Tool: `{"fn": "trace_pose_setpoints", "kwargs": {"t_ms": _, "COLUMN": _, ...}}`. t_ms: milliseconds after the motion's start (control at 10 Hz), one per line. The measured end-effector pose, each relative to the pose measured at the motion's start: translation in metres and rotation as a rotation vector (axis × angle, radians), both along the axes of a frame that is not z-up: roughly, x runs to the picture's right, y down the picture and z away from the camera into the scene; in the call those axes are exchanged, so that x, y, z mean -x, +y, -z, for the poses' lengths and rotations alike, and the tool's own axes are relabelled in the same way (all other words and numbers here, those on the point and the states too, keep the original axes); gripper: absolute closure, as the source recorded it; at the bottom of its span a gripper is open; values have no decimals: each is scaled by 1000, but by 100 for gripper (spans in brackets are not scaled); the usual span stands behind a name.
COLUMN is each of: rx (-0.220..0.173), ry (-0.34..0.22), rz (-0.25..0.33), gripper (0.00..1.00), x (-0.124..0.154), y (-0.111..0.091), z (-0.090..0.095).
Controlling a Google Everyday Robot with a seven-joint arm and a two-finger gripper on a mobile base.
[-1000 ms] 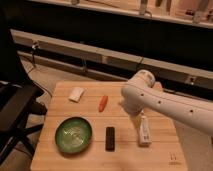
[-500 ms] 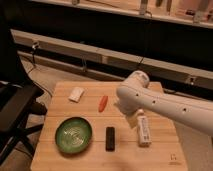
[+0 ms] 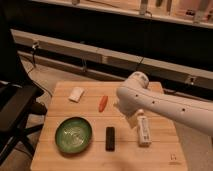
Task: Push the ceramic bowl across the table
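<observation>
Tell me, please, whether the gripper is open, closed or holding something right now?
Gripper: cannot be told; it hangs at the arm's end over the table, right of the bowl, not touching it.

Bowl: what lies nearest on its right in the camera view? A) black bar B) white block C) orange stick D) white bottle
A: the black bar lies just right of the bowl, apart from it; the gripper is hidden behind the arm, farther right.
</observation>
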State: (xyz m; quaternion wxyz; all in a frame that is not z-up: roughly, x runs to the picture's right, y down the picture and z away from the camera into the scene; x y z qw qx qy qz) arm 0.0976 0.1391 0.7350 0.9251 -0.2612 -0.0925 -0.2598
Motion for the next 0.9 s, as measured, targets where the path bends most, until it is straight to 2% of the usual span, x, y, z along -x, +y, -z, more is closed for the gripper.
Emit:
{"fn": "trace_pose_setpoints", "kwargs": {"t_ms": 100, "rx": 1, "ry": -5, "rz": 3, "gripper": 20, "x": 7, "y": 0, "z": -2}}
{"fn": "trace_pose_setpoints", "kwargs": {"t_ms": 900, "rx": 1, "ry": -17, "rz": 13, "gripper": 20, "x": 14, "y": 3, "z": -10}}
